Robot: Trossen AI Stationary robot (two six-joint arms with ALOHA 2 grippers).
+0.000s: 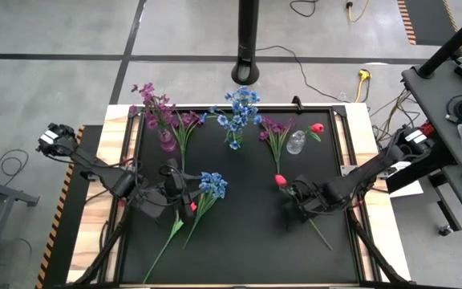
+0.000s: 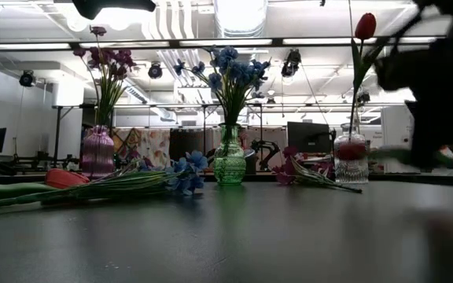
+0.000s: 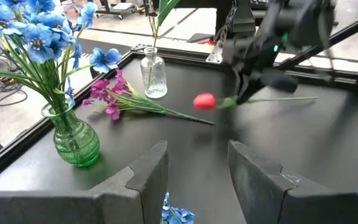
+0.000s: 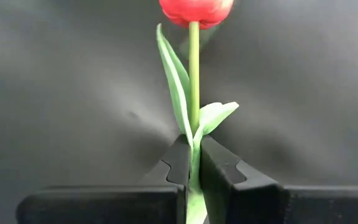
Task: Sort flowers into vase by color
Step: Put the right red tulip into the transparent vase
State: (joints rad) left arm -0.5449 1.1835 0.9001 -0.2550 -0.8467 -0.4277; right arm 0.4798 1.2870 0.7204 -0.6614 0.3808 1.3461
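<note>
Right gripper point(image 4: 192, 163) is clamped on the green stem of a red tulip point(image 1: 280, 181), fingers pressed against the stem just below its leaves; in the high view the gripper sits right of centre on the black mat point(image 1: 247, 249), with the bloom pointing toward the mat's middle and the stem's tail trailing out behind the gripper. Left gripper point(image 3: 194, 165) stands with its fingers spread and nothing between them, positioned left of centre, just beside a loose blue spray point(image 1: 212, 185) and a second red bud point(image 1: 192, 206) that lie on the mat with their stems running toward the near edge. Along the far edge stand three vases: a purple vase point(image 2: 97, 152) holding purple-magenta blooms, a green vase point(image 2: 229, 161) holding blue blooms, and a clear vase point(image 2: 351, 159) holding one upright red tulip. One purple-magenta spray point(image 3: 114, 99) lies flat on the mat between the green vase and the clear vase, near the clear one.
</note>
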